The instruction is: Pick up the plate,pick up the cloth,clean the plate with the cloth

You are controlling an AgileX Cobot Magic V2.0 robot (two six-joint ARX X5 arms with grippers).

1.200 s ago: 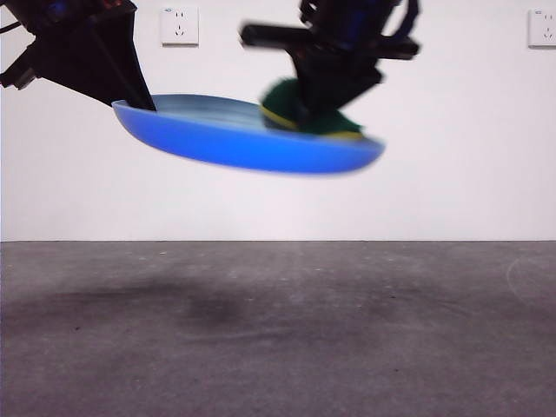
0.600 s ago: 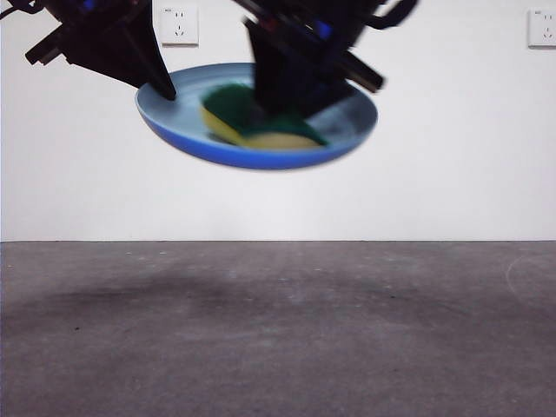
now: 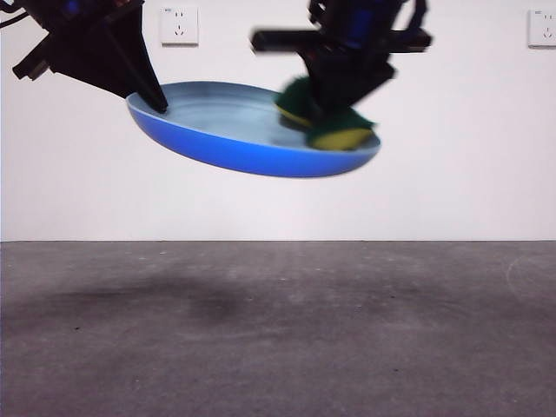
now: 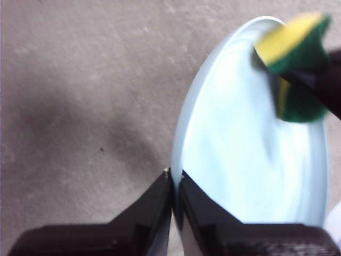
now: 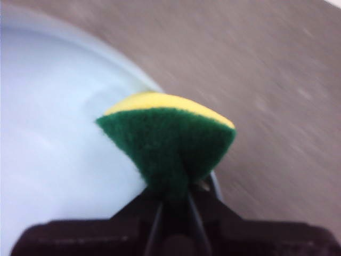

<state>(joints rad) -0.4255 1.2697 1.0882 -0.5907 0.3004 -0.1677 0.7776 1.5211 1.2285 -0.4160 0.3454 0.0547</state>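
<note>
The left gripper [image 4: 173, 178] is clamped on the rim of the blue plate [image 3: 234, 139], holding it tilted in the air well above the grey table [image 3: 278, 339], with the gripped edge higher than the far edge. The right gripper [image 5: 173, 200] pinches the yellow and green sponge [image 3: 326, 117] tight between its jaws and presses it onto the plate's inner face, close to the lower far rim

light-blue plate [image 3: 234, 139], yellow-and-dark-green cloth [image 5: 168, 141], black tools, grey table [image 3: 278, 347]
</note>
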